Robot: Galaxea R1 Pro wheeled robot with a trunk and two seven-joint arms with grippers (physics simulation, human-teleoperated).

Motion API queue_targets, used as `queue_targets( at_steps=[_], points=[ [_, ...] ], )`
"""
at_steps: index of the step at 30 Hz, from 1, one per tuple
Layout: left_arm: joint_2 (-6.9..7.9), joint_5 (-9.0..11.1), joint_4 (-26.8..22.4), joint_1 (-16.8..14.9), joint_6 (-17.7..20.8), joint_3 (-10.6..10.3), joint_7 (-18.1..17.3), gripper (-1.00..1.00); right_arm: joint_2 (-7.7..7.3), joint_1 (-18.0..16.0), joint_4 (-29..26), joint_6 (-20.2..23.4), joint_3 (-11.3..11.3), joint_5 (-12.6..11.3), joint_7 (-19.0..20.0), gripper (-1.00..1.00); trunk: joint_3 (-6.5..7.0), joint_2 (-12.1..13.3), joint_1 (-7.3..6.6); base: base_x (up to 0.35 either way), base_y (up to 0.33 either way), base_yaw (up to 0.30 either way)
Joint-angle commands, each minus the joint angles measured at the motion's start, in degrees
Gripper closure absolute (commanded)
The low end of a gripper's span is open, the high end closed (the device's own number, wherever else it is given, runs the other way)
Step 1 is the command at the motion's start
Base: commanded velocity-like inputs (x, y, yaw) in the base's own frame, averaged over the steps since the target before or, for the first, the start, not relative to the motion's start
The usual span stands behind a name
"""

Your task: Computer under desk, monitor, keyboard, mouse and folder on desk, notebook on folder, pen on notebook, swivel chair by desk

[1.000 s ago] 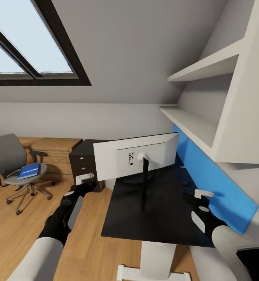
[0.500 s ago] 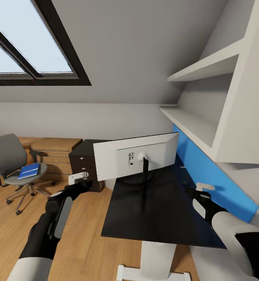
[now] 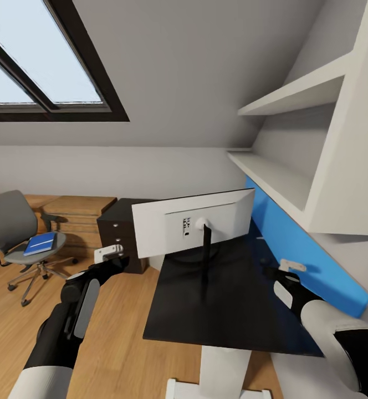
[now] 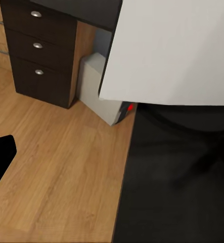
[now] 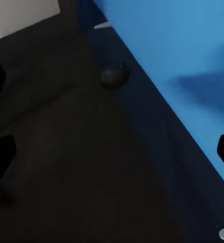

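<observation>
Roughly: monitor [image 3: 192, 228] stands on the black worktop [image 3: 228, 310], its pale back toward the robot, long axis running left-right across the head view. Both arms flank it. Left end effector [image 3: 108, 253] hangs off the worktop's left edge over the wood floor [image 3: 117, 332], just left of the screen's lower left corner; right end effector [image 3: 291, 266] is over the worktop by the blue back panel [image 3: 300, 249], right of the stem [image 3: 206, 255]. Neither touches the screen or holds anything.

Left wrist view: screen back [image 4: 172, 50] ahead, light-grey computer [image 4: 104, 96] tucked under the worktop beside the black drawer unit [image 4: 38, 50]. Right wrist view: fingers [image 5: 0, 157] look spread wide, dark mouse [image 5: 115, 75] lies ahead on the worktop close to the blue panel, so the right arm is the nearer one for it. Left fingers can't be judged; only a dark tip [image 4: 0, 157] in frame.

Swivel chair [image 3: 18, 238] sits well off to the left, the blue folder [image 3: 40, 243] flat on its seat; left arm is the nearer for that, but it needs a drive over. Keyboard, notebook, pen not spotted.
</observation>
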Motion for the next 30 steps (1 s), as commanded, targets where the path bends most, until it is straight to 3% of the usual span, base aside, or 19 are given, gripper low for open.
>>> queue_targets(
  at_steps=[1, 30],
  points=[
    [-0.04, 0.61, -0.05, -0.02, 0.25, 0.08, 0.41, -1.0, -0.04, -0.02, 0.0, -0.37, 0.49, -0.67, -0.17, -1.0, -0.02, -0.04, 0.04, 0.141, 0.0, 0.0],
    [-0.04, 0.6, 0.03, -0.02, 0.27, 0.15, 0.44, -1.0, -0.11, 0.07, 0.24, -2.21, 0.5, -0.86, 0.03, -1.0, -0.02, -0.04, 0.04, 0.118, 0.0, 0.0]
  ],
)
